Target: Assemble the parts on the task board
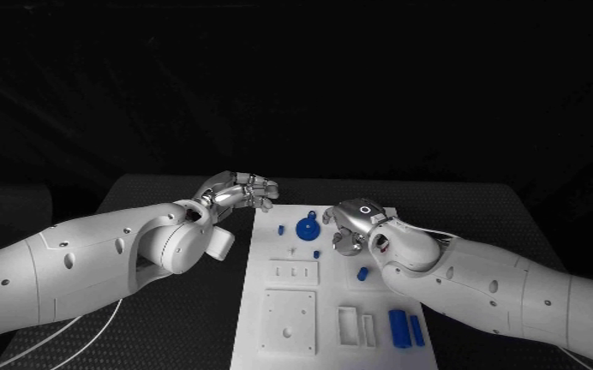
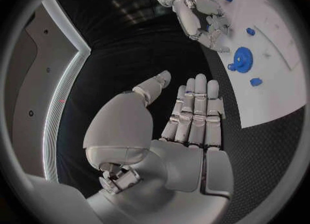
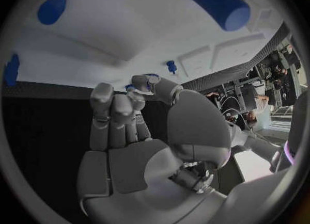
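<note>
Two silver hands, left hand (image 1: 238,191) flat-fingered and empty, right hand (image 1: 350,226) curled, grasp unclear, round toothed blue gear (image 1: 308,229), smooth white task board (image 1: 287,319)

Blue gear (image 1: 308,229) stands between both hands' fingers (image 1: 257,192).

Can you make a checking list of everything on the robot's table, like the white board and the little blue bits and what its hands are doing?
Surface: black table, dark and finely textured.
Job's things: white task board in the middle; blue gear standing on its far end; two long blue pieces lying near its close right corner; small blue pieces scattered between.
Clutter: nothing seen.
Hands: left hand holds nothing, beside the board's far left corner; right hand over the board beside the gear, fingers curled, hold unclear.
Cables: white cable under the left arm.
Surroundings: dark.
</note>
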